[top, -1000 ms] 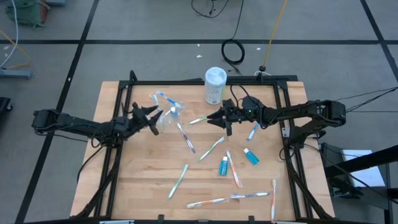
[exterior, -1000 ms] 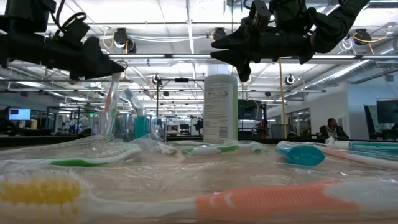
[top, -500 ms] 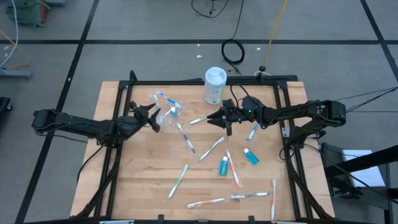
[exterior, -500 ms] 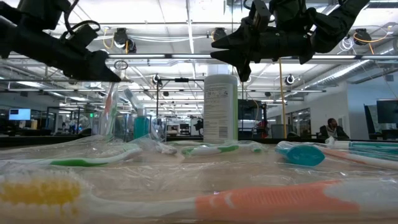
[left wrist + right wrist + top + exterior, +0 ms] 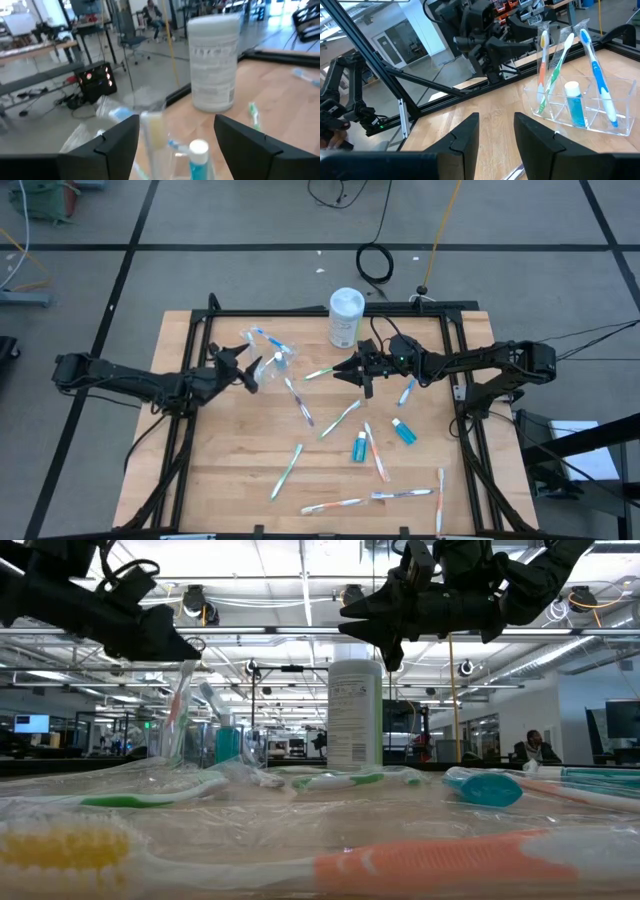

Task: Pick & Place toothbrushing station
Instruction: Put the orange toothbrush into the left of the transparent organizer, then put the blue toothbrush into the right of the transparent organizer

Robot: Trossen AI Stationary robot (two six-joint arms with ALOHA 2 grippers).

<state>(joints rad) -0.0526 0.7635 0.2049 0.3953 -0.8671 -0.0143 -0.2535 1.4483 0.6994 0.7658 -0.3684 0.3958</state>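
The small clear cup (image 5: 580,117) stands on its base on the wooden table (image 5: 220,470), left of the middle. An orange toothbrush (image 5: 543,60), a green one (image 5: 559,65), a blue one (image 5: 594,75) and a teal tube (image 5: 574,105) stand upright in it. My left gripper (image 5: 247,369) is open, just left of the cup (image 5: 275,361), pointing nearly level. In the left wrist view its fingers (image 5: 120,145) stand on either side of the brush tops (image 5: 152,132). My right gripper (image 5: 353,372) hovers open to the cup's right, with nothing between its fingers.
A tall white canister (image 5: 346,317) stands at the far edge. Several loose toothbrushes (image 5: 341,418) and two teal tubes (image 5: 360,447) lie scattered over the table's middle and near right. A black frame (image 5: 190,340) rims the table.
My left gripper has tipped up toward level beside the cup, and its fingers now stand wider apart. The cup and its brushes stay upright.
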